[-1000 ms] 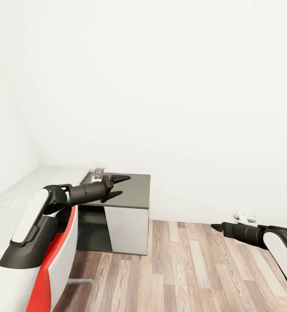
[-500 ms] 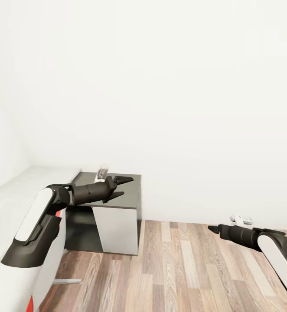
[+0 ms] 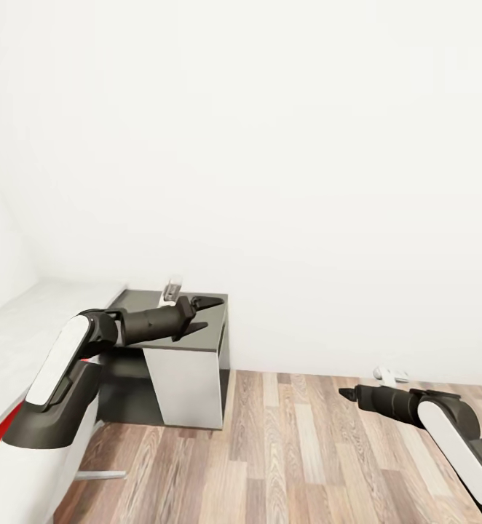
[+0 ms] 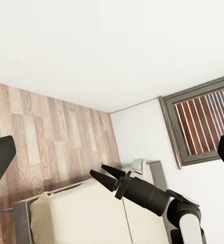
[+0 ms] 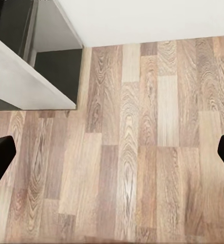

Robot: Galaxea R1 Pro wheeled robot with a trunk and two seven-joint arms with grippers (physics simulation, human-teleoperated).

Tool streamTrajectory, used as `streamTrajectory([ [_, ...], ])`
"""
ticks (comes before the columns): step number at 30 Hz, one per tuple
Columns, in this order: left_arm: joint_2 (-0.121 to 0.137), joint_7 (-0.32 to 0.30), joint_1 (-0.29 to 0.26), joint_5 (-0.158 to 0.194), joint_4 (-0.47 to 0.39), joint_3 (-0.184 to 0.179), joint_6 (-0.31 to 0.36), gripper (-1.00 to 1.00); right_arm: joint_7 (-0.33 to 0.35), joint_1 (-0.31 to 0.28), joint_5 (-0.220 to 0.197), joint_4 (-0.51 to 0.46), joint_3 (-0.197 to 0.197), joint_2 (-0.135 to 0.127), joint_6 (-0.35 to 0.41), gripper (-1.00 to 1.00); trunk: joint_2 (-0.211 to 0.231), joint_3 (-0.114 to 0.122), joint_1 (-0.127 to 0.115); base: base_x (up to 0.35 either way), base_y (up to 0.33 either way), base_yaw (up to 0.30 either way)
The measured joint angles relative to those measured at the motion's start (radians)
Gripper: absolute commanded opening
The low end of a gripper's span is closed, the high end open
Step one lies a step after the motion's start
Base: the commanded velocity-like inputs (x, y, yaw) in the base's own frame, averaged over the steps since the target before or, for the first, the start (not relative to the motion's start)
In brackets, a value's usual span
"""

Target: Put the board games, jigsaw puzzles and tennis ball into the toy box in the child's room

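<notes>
The toys and the toy box are out of view. The pale table (image 3: 12, 331) runs along the left, joined to its lower dark side table (image 3: 204, 336). My left gripper (image 3: 210, 311) hangs open and empty over the side table's top. My right gripper (image 3: 347, 394) is low over the wood floor, open and empty, its fingertips (image 5: 0, 155) spread wide in the right wrist view. In the left wrist view the beige bed (image 4: 76, 216) lies behind my right arm's gripper (image 4: 102, 175).
The small pale object (image 3: 171, 288) in front of the side table is my left wrist's camera. The white object (image 3: 391, 375) on my right arm is that wrist's camera. A red-and-white chair (image 3: 22, 466) is at the lower left. A slatted window (image 4: 208, 124) is in the wall. Wood floor (image 3: 285, 451) stretches ahead.
The whole head view has swung rightward, so the side table and chair have slid left in the picture. Both arms hold about the same pose, grippers still open.
</notes>
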Motion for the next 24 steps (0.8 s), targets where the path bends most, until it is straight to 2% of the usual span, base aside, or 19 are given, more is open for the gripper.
streamTrajectory([
  [6, 0.000, 0.001, 0.000, -0.002, 0.008, 0.002, -0.002, 1.00, -0.001, 0.000, -0.001, 0.000, 0.008, 0.000, 0.001, 1.00, 0.000, 0.006, 0.000, 0.000, -0.016, -0.114],
  [7, -0.002, 0.000, 0.000, -0.038, 0.039, -0.001, -0.004, 1.00, -0.001, 0.002, -0.002, 0.001, 0.008, 0.000, 0.006, 1.00, 0.000, 0.007, 0.000, 0.000, -0.003, -0.032],
  [8, -0.005, 0.000, 0.000, -0.056, 0.052, -0.002, -0.006, 1.00, -0.001, 0.002, -0.003, 0.002, 0.008, -0.001, 0.009, 1.00, 0.000, 0.008, 0.000, 0.000, -0.003, -0.032],
  [9, -0.005, 0.000, 0.000, -0.055, 0.052, -0.002, -0.007, 1.00, -0.001, 0.002, -0.003, 0.002, 0.008, -0.001, 0.009, 1.00, 0.000, 0.010, 0.000, 0.000, -0.002, -0.016],
  [10, -0.034, -0.002, 0.000, -0.135, 0.094, -0.004, -0.010, 1.00, -0.001, 0.004, -0.004, 0.008, 0.006, -0.005, 0.027, 1.00, 0.000, 0.011, 0.000, 0.000, -0.001, -0.013],
  [13, -0.085, -0.003, -0.001, -0.244, 0.150, -0.005, -0.013, 1.00, -0.003, 0.007, -0.005, 0.030, 0.004, -0.009, 0.046, 1.00, 0.000, 0.016, 0.000, 0.000, -0.001, -0.009],
  [14, -0.086, -0.003, -0.001, -0.244, 0.151, -0.005, -0.014, 1.00, -0.003, 0.007, -0.005, 0.031, 0.004, -0.009, 0.047, 1.00, 0.000, 0.018, 0.000, 0.000, -0.001, -0.007],
  [16, -0.119, -0.004, -0.001, -0.322, 0.196, -0.005, -0.014, 1.00, -0.002, 0.010, -0.003, 0.074, 0.004, -0.007, 0.052, 1.00, 0.000, 0.021, 0.000, 0.000, 0.000, -0.005],
  [17, -0.119, -0.004, -0.001, -0.323, 0.197, -0.005, -0.015, 1.00, -0.002, 0.010, -0.004, 0.074, 0.004, -0.007, 0.052, 1.00, 0.000, 0.022, 0.000, 0.000, 0.000, -0.004],
  [18, -0.135, -0.004, -0.001, -0.360, 0.221, -0.005, -0.015, 1.00, -0.001, 0.010, -0.002, 0.103, 0.005, -0.006, 0.053, 1.00, 0.000, 0.024, 0.000, 0.000, 0.000, -0.004],
  [19, -0.135, -0.004, -0.001, -0.360, 0.222, -0.005, -0.015, 1.00, -0.001, 0.010, -0.003, 0.104, 0.005, -0.006, 0.053, 1.00, 0.000, 0.025, 0.000, 0.000, 0.000, -0.003],
  [21, -0.160, -0.007, 0.000, -0.429, 0.272, -0.007, -0.018, 1.00, -0.001, 0.010, 0.000, 0.166, 0.008, -0.004, 0.053, 1.00, 0.000, 0.029, 0.000, 0.000, 0.000, -0.003],
  [22, -0.160, -0.007, 0.000, -0.430, 0.273, -0.007, -0.019, 1.00, 0.000, 0.010, -0.002, 0.167, 0.008, -0.004, 0.053, 1.00, 0.000, 0.030, 0.000, 0.000, 0.000, -0.002],
  [24, -0.177, -0.015, 0.005, -0.489, 0.323, -0.007, -0.025, 1.00, 0.000, 0.011, 0.000, 0.225, 0.011, -0.002, 0.050, 1.00, 0.000, 0.033, 0.000, 0.000, 0.000, -0.002],
])
